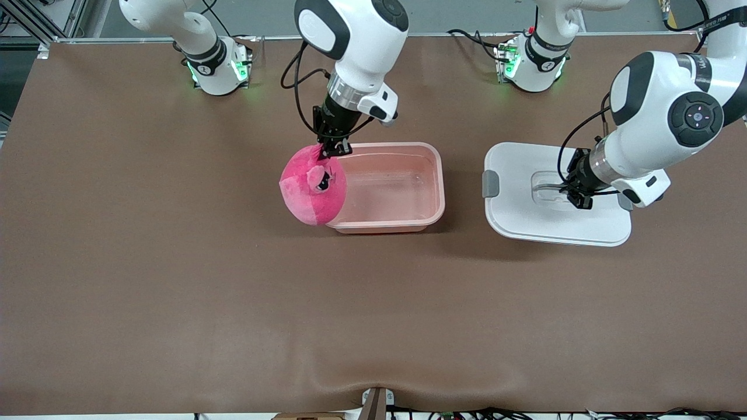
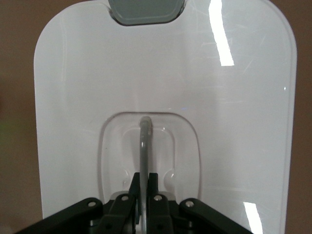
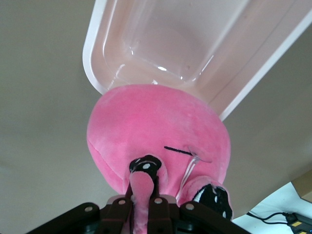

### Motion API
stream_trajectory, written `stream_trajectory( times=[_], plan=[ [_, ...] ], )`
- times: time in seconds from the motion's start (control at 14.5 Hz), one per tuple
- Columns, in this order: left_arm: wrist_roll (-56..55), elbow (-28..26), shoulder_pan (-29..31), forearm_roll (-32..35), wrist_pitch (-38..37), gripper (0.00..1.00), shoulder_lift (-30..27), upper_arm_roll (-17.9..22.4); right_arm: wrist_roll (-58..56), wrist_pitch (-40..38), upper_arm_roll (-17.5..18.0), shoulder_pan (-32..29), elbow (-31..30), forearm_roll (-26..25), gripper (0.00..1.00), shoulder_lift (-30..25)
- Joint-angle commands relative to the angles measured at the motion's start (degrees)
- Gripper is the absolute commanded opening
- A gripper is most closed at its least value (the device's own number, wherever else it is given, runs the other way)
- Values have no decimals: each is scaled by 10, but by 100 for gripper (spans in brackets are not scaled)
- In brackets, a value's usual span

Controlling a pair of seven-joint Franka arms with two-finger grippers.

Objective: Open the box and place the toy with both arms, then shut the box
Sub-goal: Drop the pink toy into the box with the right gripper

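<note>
The open box base, pink inside, sits mid-table; it also shows in the right wrist view. My right gripper is shut on a tuft of the pink plush toy and holds it over the box's rim at the right arm's end. In the right wrist view the toy hangs from my right gripper. The white lid hangs in the air at the left arm's end. My left gripper is shut on the lid's thin handle; the lid fills the left wrist view, with my left gripper at its recess.
A grey clip sits on the lid's edge nearest the box, also seen in the left wrist view. The brown table cover stretches wide nearer the front camera. The two arm bases stand along the table's back edge.
</note>
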Motion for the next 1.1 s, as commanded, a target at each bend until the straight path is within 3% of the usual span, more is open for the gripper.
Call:
stream_trajectory(
  times=[0.0, 0.07, 0.14, 0.21, 0.69, 1.04],
  plan=[
    [14, -20, 5, -11, 5, 0, -22, -5, 9, -11, -5, 15, 17, -9, 10, 17],
    [16, -20, 5, -11, 5, 0, -21, -5, 9, -11, -5, 17, 18, -11, 38, 18],
    [18, -21, 5, -11, 5, 0, -21, -5, 9, -12, -4, 20, 20, -12, 95, 17],
    [18, -21, 5, -11, 5, 0, -21, -5, 8, -15, -4, 24, 30, -10, 100, 17],
    [31, -24, 5, -12, 4, 0, -20, -5, 14, -145, -3, 53, 185, 64, 100, 9],
    [29, -22, 3, -11, 4, 0, -20, -6, 80, -177, -34, -19, 182, 72, 100, -6]
  ],
)
